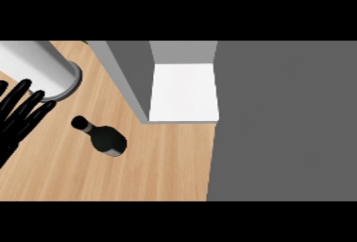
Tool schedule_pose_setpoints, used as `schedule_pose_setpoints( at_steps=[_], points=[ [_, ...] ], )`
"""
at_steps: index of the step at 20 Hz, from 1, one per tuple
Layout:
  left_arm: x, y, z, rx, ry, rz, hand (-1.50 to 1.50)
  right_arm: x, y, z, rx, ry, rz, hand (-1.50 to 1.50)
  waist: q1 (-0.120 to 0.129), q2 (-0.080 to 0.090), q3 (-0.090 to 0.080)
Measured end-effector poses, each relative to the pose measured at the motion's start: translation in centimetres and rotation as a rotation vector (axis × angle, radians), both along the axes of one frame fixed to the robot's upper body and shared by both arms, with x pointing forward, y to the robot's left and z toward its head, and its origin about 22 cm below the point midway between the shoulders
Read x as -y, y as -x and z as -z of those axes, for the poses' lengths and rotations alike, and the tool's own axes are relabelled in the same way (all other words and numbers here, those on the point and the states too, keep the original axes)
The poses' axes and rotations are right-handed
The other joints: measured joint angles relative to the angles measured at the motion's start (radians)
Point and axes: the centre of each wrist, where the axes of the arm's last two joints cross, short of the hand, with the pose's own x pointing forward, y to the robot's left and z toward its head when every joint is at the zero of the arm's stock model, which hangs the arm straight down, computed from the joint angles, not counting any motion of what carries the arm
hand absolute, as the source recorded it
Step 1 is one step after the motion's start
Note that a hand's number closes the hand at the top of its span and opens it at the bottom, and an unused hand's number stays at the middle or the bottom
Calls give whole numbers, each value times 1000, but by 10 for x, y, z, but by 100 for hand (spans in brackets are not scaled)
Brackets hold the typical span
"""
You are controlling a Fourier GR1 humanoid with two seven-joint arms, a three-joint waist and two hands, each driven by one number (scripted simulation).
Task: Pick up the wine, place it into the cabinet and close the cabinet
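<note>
I see the wine (105, 137) bottle upright on the wooden counter (83, 179), at 7 o'clock from the open cabinet (182, 92) and apart from it. Left hand (17, 118) at the 9 o'clock edge, fingers straight, spread, holding nothing. Grey cylinder (38, 66) at 11 o'clock. Cabinet door (286, 123) spans 3 o'clock.

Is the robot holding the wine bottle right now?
No. The wine bottle stands alone on the wooden counter, and the left hand rests apart from it with fingers straight, near the view's left edge.
</note>
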Motion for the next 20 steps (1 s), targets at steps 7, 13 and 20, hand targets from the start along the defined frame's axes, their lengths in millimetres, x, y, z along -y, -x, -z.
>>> schedule_pose_setpoints(
  at_steps=[7,13,20],
  points=[
    [-18,-33,29,-26,-44,-60,-150,-7,-2,-5,-3,-17,-17,-150,1,0,0],
    [-25,-55,62,-64,-94,-80,-150,-4,-1,-4,1,-7,-5,-150,-2,1,0],
    [-35,-71,105,-112,-138,-75,-150,-9,1,-3,-2,-17,-16,-150,-3,1,0]
  ],
)
